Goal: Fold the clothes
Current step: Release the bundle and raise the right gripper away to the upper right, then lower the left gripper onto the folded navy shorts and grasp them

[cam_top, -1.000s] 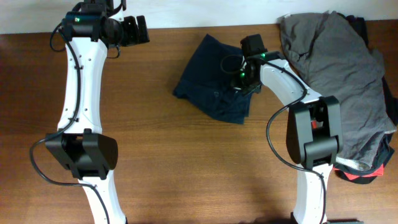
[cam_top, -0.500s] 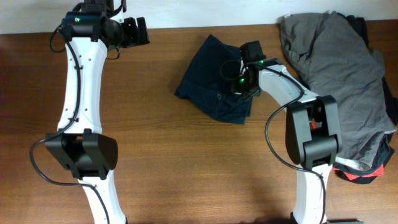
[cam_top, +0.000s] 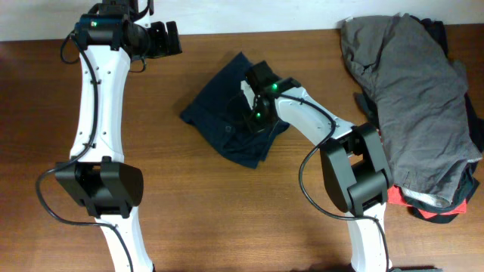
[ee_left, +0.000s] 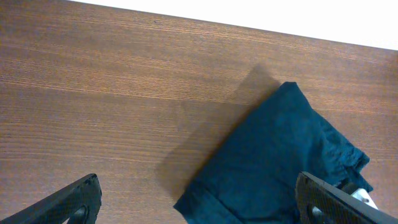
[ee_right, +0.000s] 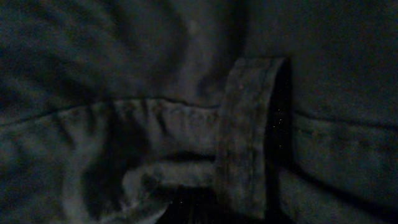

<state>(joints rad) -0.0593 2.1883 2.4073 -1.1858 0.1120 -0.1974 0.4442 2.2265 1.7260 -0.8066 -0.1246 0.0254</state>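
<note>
The dark navy shorts [cam_top: 219, 125] lie bunched and partly folded on the brown table, left of centre-back. My right gripper [cam_top: 252, 106] is pressed down on their right part and is shut on the fabric. The right wrist view is filled with dark cloth, a seam and a belt loop [ee_right: 245, 130]; the fingers hardly show. My left gripper [cam_top: 162, 38] is open and empty, hovering above the table at the back left, apart from the shorts. The left wrist view shows the shorts [ee_left: 280, 149] between its spread fingers [ee_left: 196, 190].
A large grey garment [cam_top: 412, 83] is heaped at the back right. A red-and-black item [cam_top: 431, 213] pokes out under its front edge. The table's back edge [ee_left: 249, 28] meets a white wall.
My right gripper has moved left across the table, dragging the shorts with it; the shorts now lie further left. The left arm has not moved.
</note>
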